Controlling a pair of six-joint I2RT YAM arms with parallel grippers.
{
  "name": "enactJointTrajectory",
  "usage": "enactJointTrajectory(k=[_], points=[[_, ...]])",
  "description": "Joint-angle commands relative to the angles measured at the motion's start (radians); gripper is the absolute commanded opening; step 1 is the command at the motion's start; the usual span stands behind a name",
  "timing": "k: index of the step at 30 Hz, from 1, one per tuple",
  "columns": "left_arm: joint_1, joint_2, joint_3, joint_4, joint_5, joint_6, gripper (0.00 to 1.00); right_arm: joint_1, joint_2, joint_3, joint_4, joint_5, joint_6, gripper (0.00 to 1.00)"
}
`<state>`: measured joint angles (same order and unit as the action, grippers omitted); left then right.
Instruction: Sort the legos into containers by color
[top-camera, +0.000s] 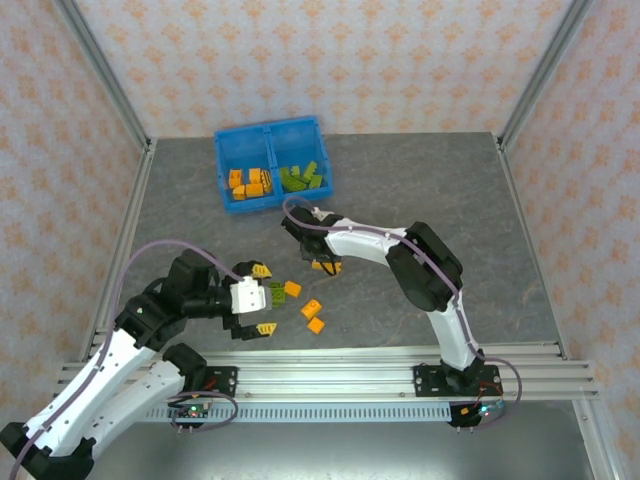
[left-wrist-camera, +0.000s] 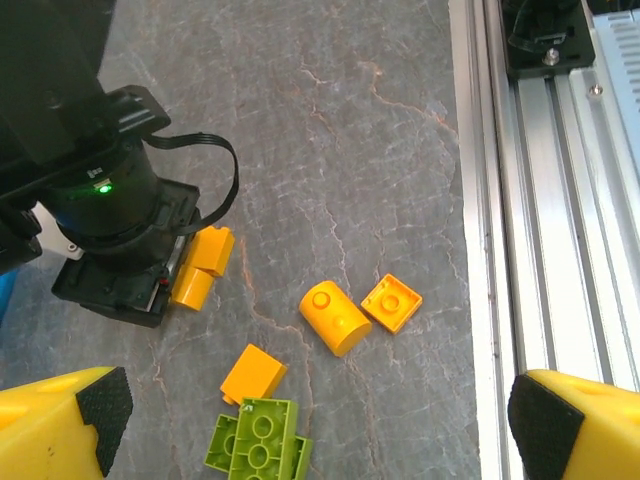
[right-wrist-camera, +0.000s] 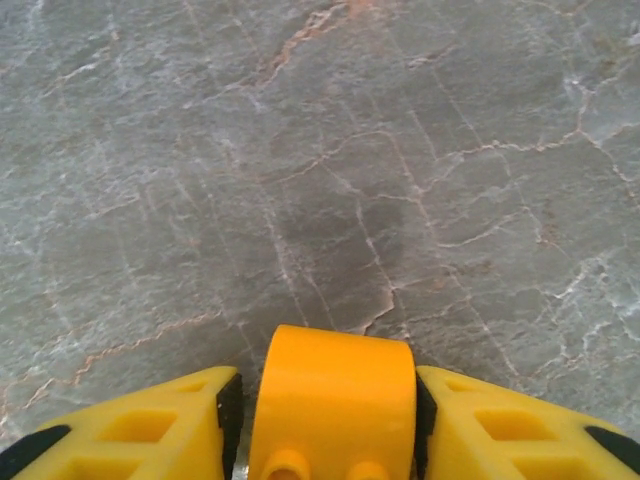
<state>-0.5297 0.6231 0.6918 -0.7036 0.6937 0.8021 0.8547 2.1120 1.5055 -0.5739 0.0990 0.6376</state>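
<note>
The blue bin (top-camera: 222, 170) holds orange legos (top-camera: 250, 182) in its left container and green legos (top-camera: 303, 178) in its right one. My right gripper (right-wrist-camera: 330, 415) is closing on an orange lego (right-wrist-camera: 335, 385) just over the table, the right pad touching it and the left pad a sliver off. From above, that gripper (top-camera: 326, 264) sits mid-table. My left gripper (left-wrist-camera: 322, 412) is open wide above a green lego (left-wrist-camera: 258, 442) and an orange one (left-wrist-camera: 252, 373). A rounded orange lego (left-wrist-camera: 335, 317) and a flat square one (left-wrist-camera: 391, 302) lie just beyond.
The aluminium rail (left-wrist-camera: 530, 200) runs along the right of the left wrist view, close to the loose bricks. In that view the right arm's black wrist (left-wrist-camera: 110, 215) stands at the left. Frame posts (top-camera: 105, 75) and walls edge the table.
</note>
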Motion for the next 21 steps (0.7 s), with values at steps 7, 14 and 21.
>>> enactJointTrajectory(k=[7, 14, 21], points=[[-0.027, 0.056, -0.013, -0.031, -0.152, 0.045, 1.0, 0.0, -0.077, -0.041, 0.05, -0.011, 0.008, 0.31], [-0.026, -0.032, -0.061, 0.125, -0.331, -0.057, 1.0, 0.03, -0.216, -0.015, 0.219, -0.084, -0.09, 0.29], [-0.022, -0.101, -0.053, 0.148, -0.656, -0.122, 1.0, 0.058, -0.033, 0.327, 0.194, -0.004, -0.175, 0.31]])
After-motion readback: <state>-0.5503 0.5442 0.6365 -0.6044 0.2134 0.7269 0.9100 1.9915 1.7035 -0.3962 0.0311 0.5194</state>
